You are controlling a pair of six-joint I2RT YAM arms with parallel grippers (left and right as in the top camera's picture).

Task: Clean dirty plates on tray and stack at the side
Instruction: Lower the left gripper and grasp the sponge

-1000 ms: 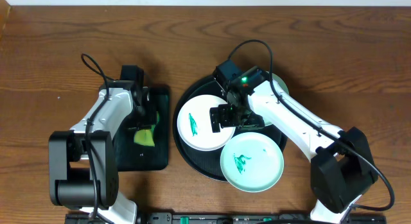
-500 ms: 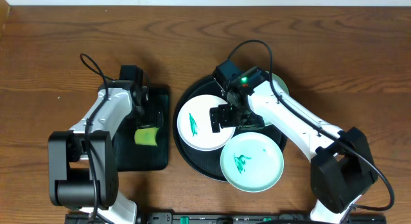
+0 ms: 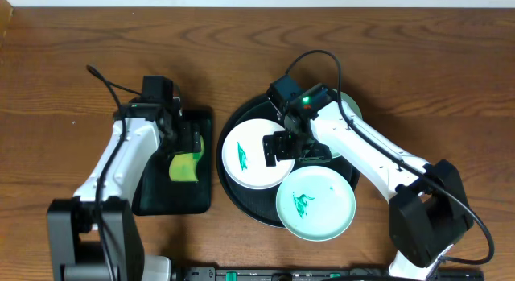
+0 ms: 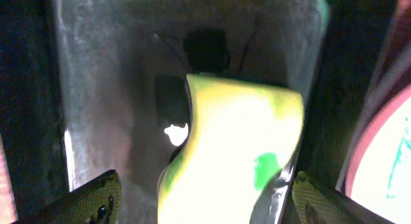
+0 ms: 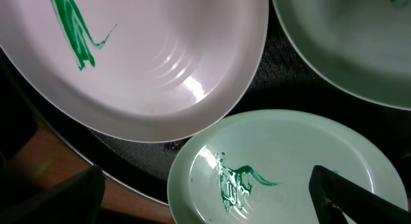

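left gripper [image 3: 190, 144] popped open, dropped yellow-green sponge [image 3: 185, 166]; sponge no longer crumpled, lies flat on small rectangular tray [image 3: 170, 199]; gripper backed off upward, still over tray

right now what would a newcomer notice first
The large round glossy black tray right of centre holds a white round plate and a mint green round plate, each smeared with green, with the right hand open over the white one. To the left, a yellow-green sponge sits on a rectangular black tray under the open left hand.
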